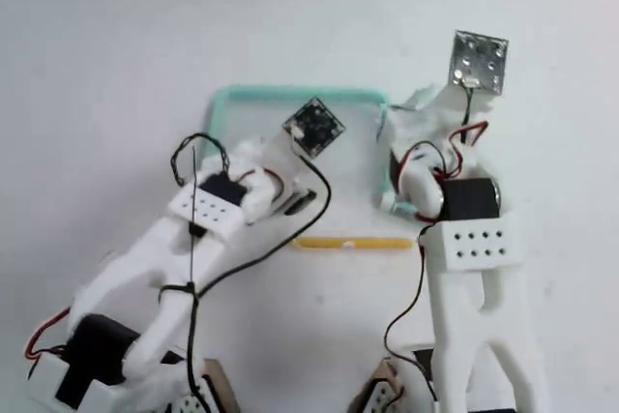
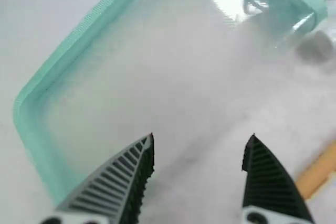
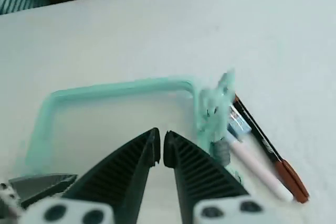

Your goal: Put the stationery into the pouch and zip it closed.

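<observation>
The pouch [image 1: 290,94] is clear with a mint-green border, and I see it flat on the white table [image 1: 97,45] between my arms. A yellow pencil [image 1: 353,242] lies on its near side, and a white pen [image 3: 257,169] and a brown-capped black pen [image 3: 268,145] lie by its right edge. My left gripper [image 2: 202,140] hangs over it with jaws wide apart, while my right gripper [image 3: 161,132] has jaws almost together on nothing.

Bright, even light washes the white table [image 1: 97,65] almost flat, leaving barely a soft shadow beneath the arms, while the room beyond its edge at twelve o'clock sits dark, and a hard white patch of glare shines off the pouch [image 2: 73,43] on its clear face.
</observation>
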`<state>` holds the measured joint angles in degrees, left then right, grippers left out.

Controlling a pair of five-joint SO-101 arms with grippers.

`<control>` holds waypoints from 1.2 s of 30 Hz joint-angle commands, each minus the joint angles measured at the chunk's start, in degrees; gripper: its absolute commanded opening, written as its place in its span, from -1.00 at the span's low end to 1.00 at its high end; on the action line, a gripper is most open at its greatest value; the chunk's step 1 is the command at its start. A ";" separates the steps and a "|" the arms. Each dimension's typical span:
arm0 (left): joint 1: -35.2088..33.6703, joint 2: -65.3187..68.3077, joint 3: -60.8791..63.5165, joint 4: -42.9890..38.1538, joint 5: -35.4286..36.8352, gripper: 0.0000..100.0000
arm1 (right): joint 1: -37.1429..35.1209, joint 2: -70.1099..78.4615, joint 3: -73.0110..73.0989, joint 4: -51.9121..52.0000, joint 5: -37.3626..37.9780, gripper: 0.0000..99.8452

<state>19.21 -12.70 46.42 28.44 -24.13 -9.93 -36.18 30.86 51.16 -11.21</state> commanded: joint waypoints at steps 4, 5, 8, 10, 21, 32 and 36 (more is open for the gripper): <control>0.84 -0.84 1.05 -4.66 3.08 -0.46 | -2.68 -1.89 -10.20 0.57 6.07 -0.96; 0.66 -0.84 1.05 -4.66 3.08 -0.46 | -2.33 -2.07 -11.16 1.27 7.21 -0.96; 0.31 -0.84 0.88 -4.66 3.34 -0.46 | -0.66 -1.54 -10.90 4.18 11.16 -0.96; 0.31 -0.84 0.88 -4.66 3.34 -0.46 | 1.36 -0.48 -8.26 3.21 13.71 -0.96; -2.86 -0.40 0.88 -7.82 3.52 -0.46 | 8.13 23.34 -5.19 -2.42 13.54 -0.78; -3.12 -0.31 0.97 -8.26 3.52 -0.46 | 9.27 36.70 -8.00 -3.21 14.07 -0.69; -3.03 -0.31 0.97 -8.26 3.52 -0.46 | 9.01 38.90 -9.23 -4.44 14.07 -0.69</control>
<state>16.48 -12.70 47.74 21.32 -21.41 -1.58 2.59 24.62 48.09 2.07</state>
